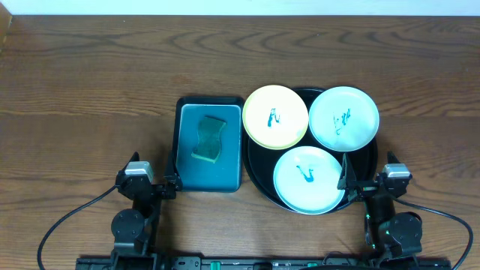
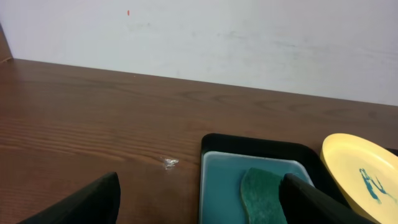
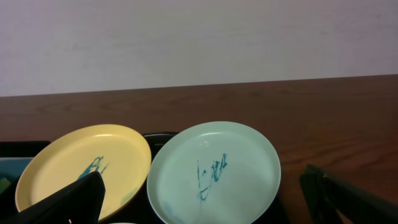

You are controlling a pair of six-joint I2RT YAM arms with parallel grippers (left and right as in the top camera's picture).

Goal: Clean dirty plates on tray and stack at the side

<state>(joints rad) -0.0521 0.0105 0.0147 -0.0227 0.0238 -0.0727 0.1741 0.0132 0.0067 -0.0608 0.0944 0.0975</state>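
Left pincer (image 2: 202,190), right pincer (image 3: 202,180): spread wide, holding nothing.

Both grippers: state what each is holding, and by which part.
Nothing is held. The left gripper and the right gripper both stand open and empty; the sponge lies in the teal tray.

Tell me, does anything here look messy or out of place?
The yellow plate, the far mint plate and the near mint plate all carry teal scribbles. The yellow plate also rides over the rim of the black tray beside the teal tray, not flat inside. Nothing looks spilled or broken.
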